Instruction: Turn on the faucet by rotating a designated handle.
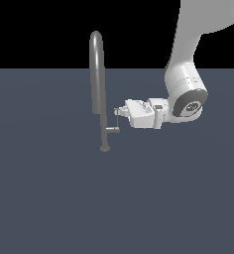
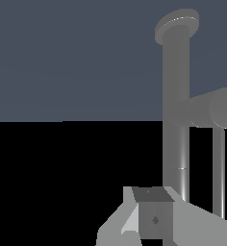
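The faucet (image 1: 97, 89) stands upright on the dark desk (image 1: 49, 198), its round base (image 1: 104, 148) near the middle. The handle (image 1: 113, 130) juts from the low stem toward the exterior view's right, with a thin rod (image 1: 116, 119) rising from its end. The claw (image 1: 117, 112) lies horizontal at the rod's top; whether it grips the rod, I cannot tell. Wide free desk lies all around.

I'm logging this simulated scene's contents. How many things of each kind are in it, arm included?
Faucet: 1
Handle on the faucet stem: 1
Robot arm with its gripper: 1
Total: 3
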